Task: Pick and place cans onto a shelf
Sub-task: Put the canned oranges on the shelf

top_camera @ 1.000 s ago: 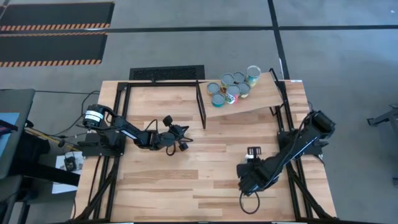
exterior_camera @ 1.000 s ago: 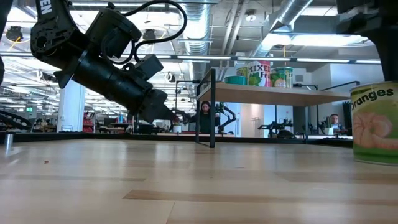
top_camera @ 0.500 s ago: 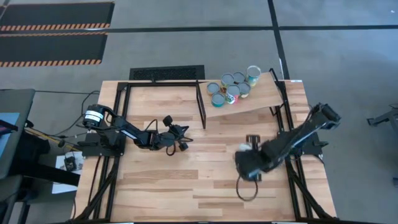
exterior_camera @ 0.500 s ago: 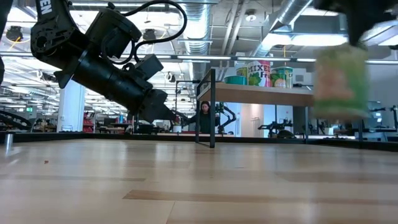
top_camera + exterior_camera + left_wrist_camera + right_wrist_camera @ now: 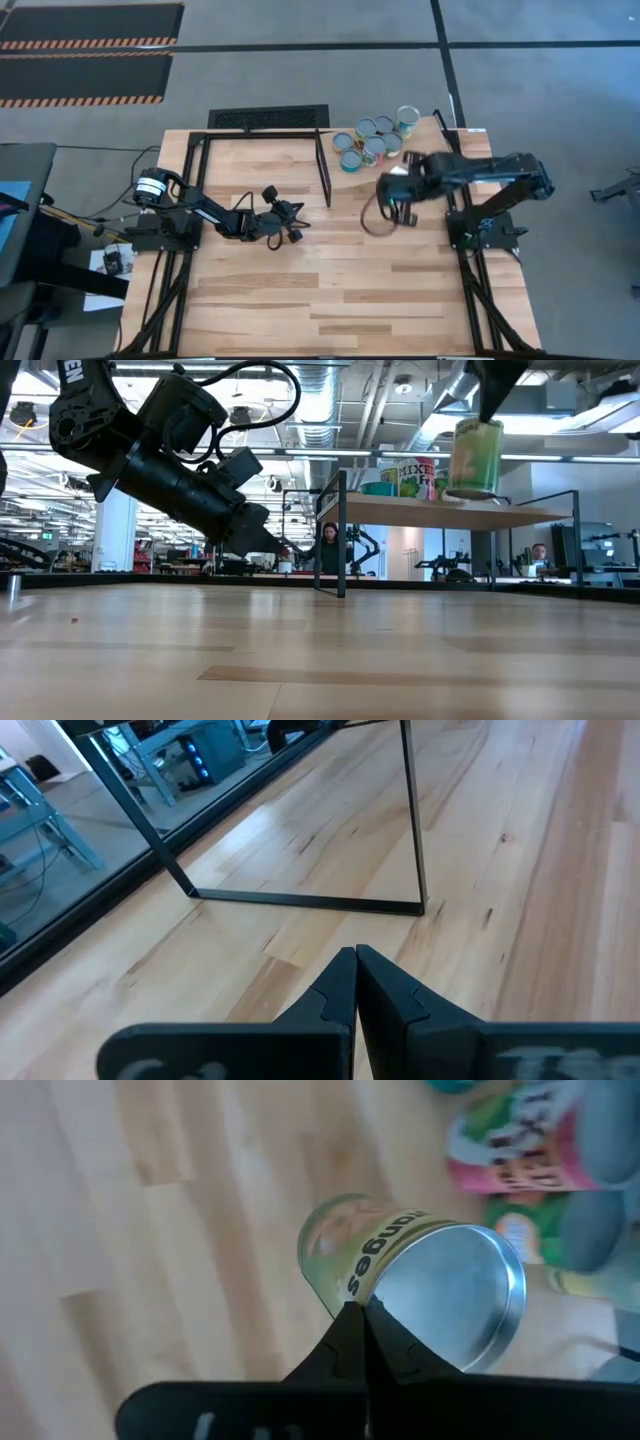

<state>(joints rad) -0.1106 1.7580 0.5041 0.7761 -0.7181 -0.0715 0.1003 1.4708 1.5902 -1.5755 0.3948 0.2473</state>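
In the last second I've lifted the oranges can (image 5: pixel 476 456) off the table with my right claw (image 5: pixel 398 186) clenched on it and swung it just above the shelf (image 5: pixel 430 155) by the other cans (image 5: pixel 372 138), so moving it further in and lowering it remain; my left claw (image 5: pixel 355 982) waits pressed shut mid-table.

One green-labelled can (image 5: pixel 476 457), upright, held in the air just above the front edge of the shelf (image 5: pixel 430 512). Remaining cans (image 5: pixel 372 138) stand clustered upright, silver tops up, on the light wood board.
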